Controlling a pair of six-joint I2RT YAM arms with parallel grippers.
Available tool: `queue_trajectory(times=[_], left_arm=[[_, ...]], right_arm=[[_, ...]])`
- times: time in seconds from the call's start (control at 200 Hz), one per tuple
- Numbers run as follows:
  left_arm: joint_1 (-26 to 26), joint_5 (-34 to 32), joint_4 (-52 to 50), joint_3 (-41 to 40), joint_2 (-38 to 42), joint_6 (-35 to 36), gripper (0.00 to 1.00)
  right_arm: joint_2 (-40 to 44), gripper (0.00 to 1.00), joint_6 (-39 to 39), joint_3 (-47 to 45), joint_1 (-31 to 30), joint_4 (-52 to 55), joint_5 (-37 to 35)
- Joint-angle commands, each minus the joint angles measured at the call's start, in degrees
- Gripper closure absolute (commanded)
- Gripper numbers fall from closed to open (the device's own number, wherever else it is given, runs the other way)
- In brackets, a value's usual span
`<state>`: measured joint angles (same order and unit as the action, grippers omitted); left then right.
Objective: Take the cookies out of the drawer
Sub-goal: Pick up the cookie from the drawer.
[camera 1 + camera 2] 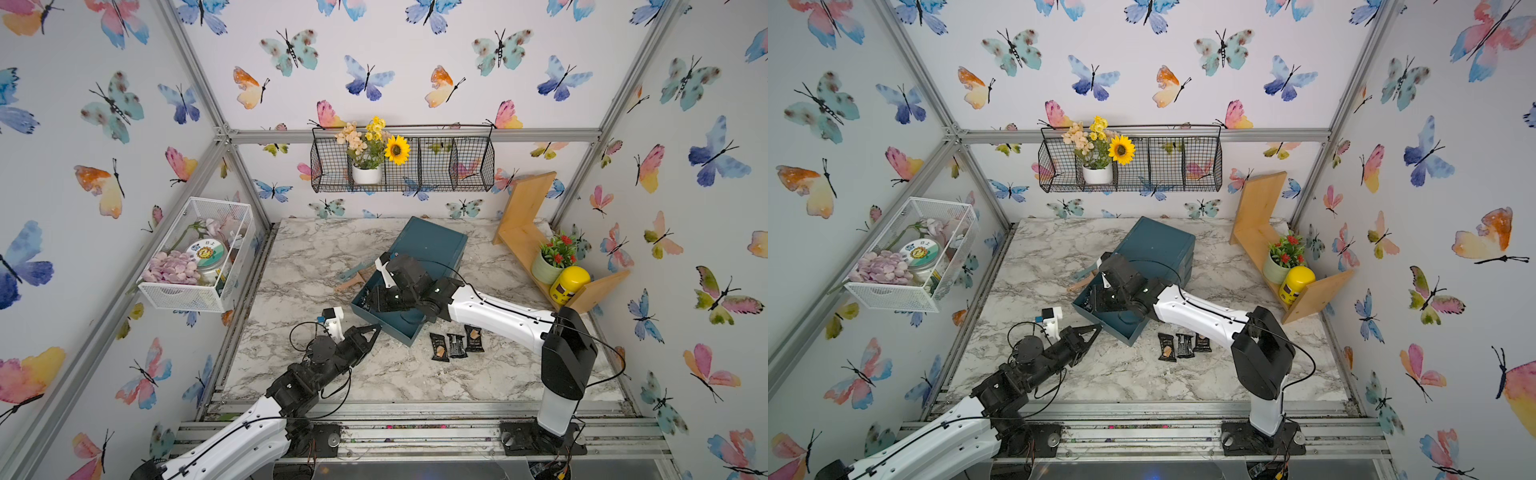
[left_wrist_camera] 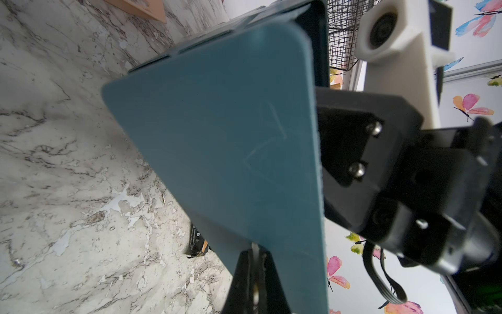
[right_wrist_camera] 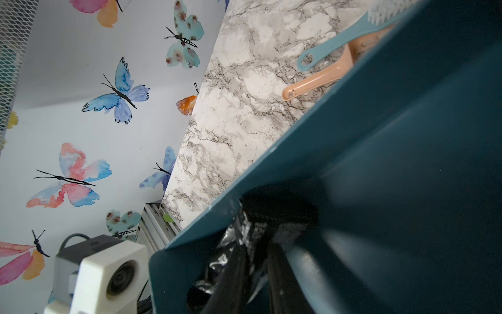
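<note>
Left gripper (image 2: pixel 254 259) clenched at drawer (image 1: pixel 399 332) front, right gripper (image 3: pixel 255 271) straddling black packet (image 3: pixel 239 239) inside, hold unclear; three cookies (image 1: pixel 457 343) on table (image 1: pixel 374 382); slick wrapper may slip back.

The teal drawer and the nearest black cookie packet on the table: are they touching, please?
Apart. Both top views show a strip of bare marble table between the near corner of the teal drawer and that black cookie packet.
</note>
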<state>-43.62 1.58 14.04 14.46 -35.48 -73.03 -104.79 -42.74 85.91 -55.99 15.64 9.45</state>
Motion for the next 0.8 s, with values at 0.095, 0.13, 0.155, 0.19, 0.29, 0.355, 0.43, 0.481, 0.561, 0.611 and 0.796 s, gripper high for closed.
queue_trajectory(times=[0.095, 0.13, 0.155, 0.19, 0.29, 0.355, 0.43, 0.481, 0.561, 0.611, 0.796], left_arm=[[0.05, -1.15, 1.51, 0.92, 0.06, 1.22, 1.00], [0.08, -1.15, 1.51, 0.92, 0.01, 1.22, 1.00], [0.02, -1.16, 1.51, 0.91, 0.06, 1.23, 1.00], [0.02, -1.15, 1.55, 0.90, 0.08, 1.23, 1.00], [0.02, -1.15, 1.54, 0.89, -0.02, 1.13, 1.00], [0.07, -1.17, 1.63, 0.89, -0.05, 1.18, 1.00], [0.05, -1.15, 1.69, 1.00, -0.16, 1.23, 1.00], [0.05, -1.19, 1.69, 0.97, -0.19, 1.28, 1.00], [0.02, -1.19, 1.69, 1.08, -0.23, 1.30, 1.00], [0.03, -1.23, 1.77, 1.10, -0.23, 1.27, 1.00], [0.04, -1.17, 1.95, 1.17, -0.52, 1.40, 1.00]], right_arm=[[1.34, 0.91, 0.88, 1.54, -0.26, 2.53, -2.37], [1.67, 0.92, 0.91, 1.50, -0.26, 2.70, -2.51], [1.99, 0.93, 0.91, 1.52, -0.27, 2.85, -2.58], [2.41, 0.94, 0.92, 1.54, -0.31, 3.05, -2.87], [3.64, 0.98, 1.04, 1.39, -0.35, 3.56, -3.41], [4.36, 0.99, 1.08, 1.24, -0.35, 3.90, -3.84], [5.23, 0.99, 1.15, 1.02, -0.35, 4.29, -4.48], [5.79, 0.99, 1.28, 0.86, -0.35, 4.56, -5.00], [6.81, 0.99, 1.59, 0.66, -0.35, 5.14, -6.00], [7.43, 0.99, 1.87, 0.54, -0.35, 5.57, -6.60], [10.75, 0.99, 2.88, -0.38, -0.35, 6.32, -8.03]])
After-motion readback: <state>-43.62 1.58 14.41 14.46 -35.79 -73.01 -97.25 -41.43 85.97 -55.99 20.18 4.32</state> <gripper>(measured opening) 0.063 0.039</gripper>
